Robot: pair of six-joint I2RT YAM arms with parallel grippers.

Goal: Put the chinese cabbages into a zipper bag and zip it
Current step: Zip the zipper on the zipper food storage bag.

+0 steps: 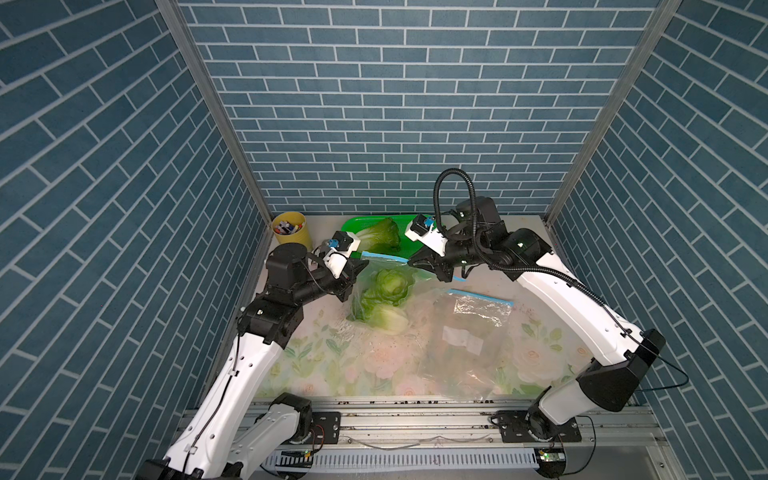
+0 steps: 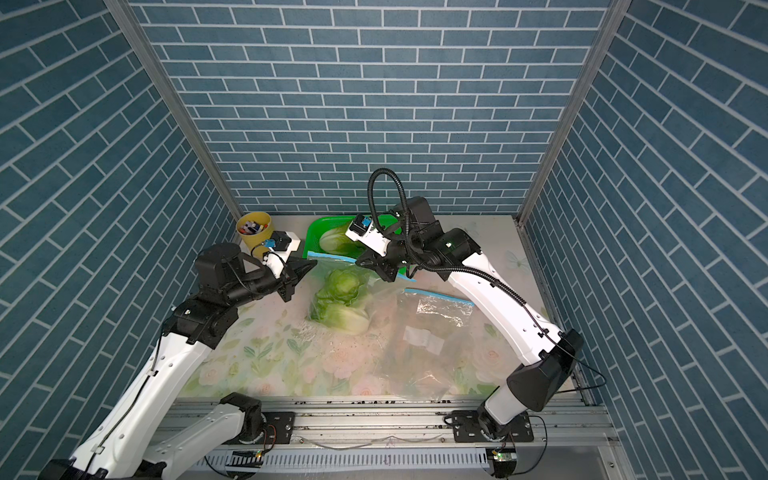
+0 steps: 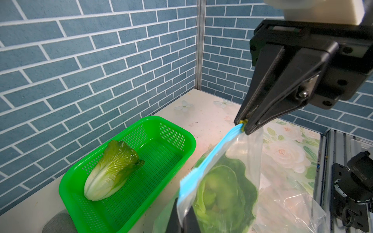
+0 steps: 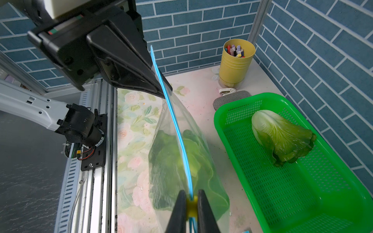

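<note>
entry: both arms are on the zipper bag [image 3: 250,157]. it hangs just in front of the green basket [image 3: 153,119], on the side toward the arm bases. its blue zip strip [image 4: 177,129] is pulled taut, parallel to the basket's long edge.

left gripper [image 1: 365,262]: jaws together, pinching the strip's end near the basket corner that the loose cabbage's white stem points toward.

right gripper [image 4: 191,198]: clamped on the yellow slider [image 3: 243,123], further along the strip, off the basket's opposite corner.

chinese cabbages: two bagged cabbages [image 1: 388,299] show through the film, one above the other, hanging below the strip and away from the basket. the third cabbage [image 4: 282,137] lies on its side inside the basket, long axis along the basket's length, not yet bagged.

in the right wrist view the strip reads as a single thin line between the jaws. i cannot tell whether the track is actually sealed there.

judgement: the strip's long axis runs straight from one gripper to the other, so the slider can travel along that line toward the left gripper or away from it. the third cabbage sits on the basket side of the strip, and neither gripper is clearly nearer to it. both are occupied, so one must let go before it can reach in. closing the zip now would shut that cabbage out.
</note>
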